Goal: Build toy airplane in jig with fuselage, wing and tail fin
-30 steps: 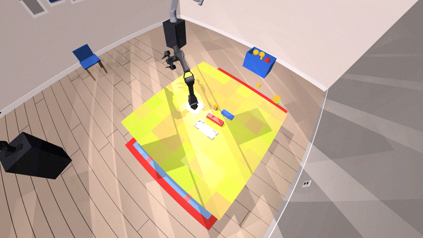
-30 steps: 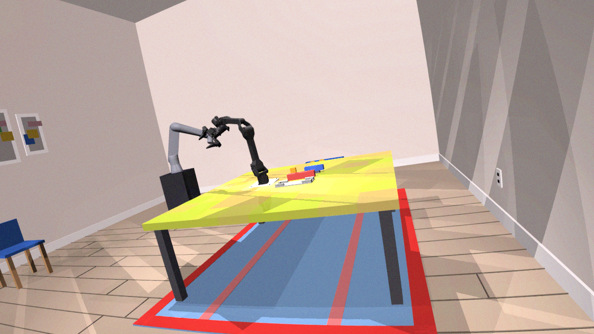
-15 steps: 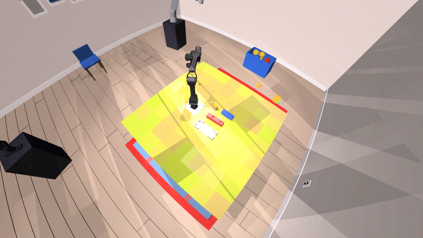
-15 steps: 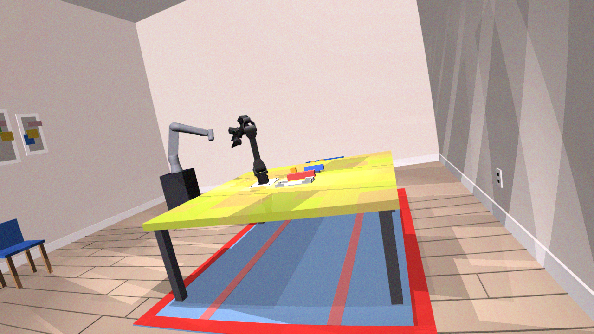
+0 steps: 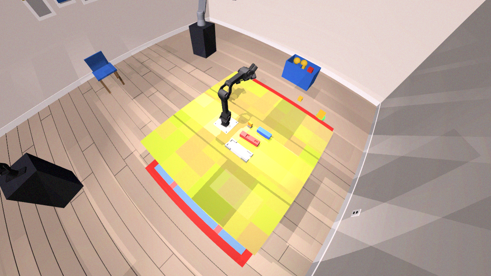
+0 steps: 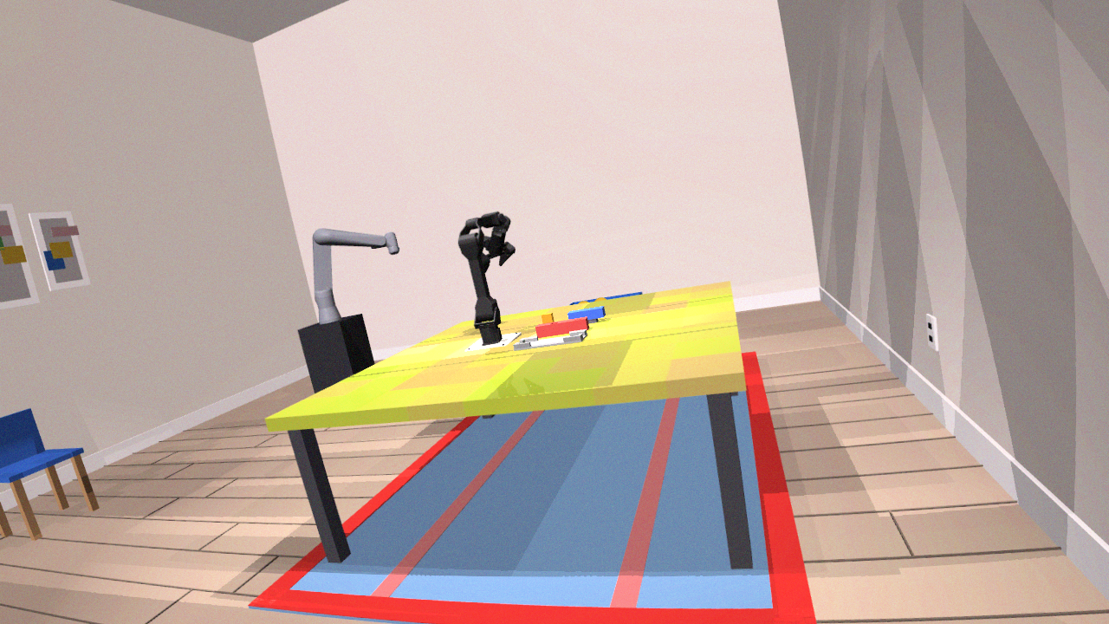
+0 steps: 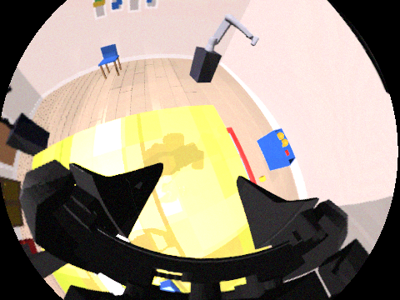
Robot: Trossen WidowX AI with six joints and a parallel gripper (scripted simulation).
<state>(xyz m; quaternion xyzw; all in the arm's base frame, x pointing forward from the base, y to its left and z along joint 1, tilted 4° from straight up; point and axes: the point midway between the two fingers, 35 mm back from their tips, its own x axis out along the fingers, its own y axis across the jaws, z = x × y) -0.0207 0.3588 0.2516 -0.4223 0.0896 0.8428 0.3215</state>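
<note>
The red fuselage (image 5: 253, 141) (image 6: 561, 328) lies on the table beside the white jig (image 5: 238, 150) (image 6: 552, 341), outside its cradle, with sockets showing on its top. The blue wing (image 5: 264, 132) (image 6: 586, 313) lies beyond the fuselage. The small orange tail fin (image 5: 250, 123) (image 6: 547, 318) stands between the wing and the robot's base. The three parts are apart from each other. My gripper (image 5: 255, 71) (image 6: 509, 256) (image 7: 200, 172) is open and empty, high above the back of the table, well away from the parts and the jig.
The arm's white base plate (image 5: 227, 130) is left of the parts on the yellow patchwork table (image 5: 171, 147) (image 6: 503, 399). A blue toy box (image 5: 297, 77) (image 7: 272, 152) stands on the floor beyond the table, with small yellow and orange pieces near it.
</note>
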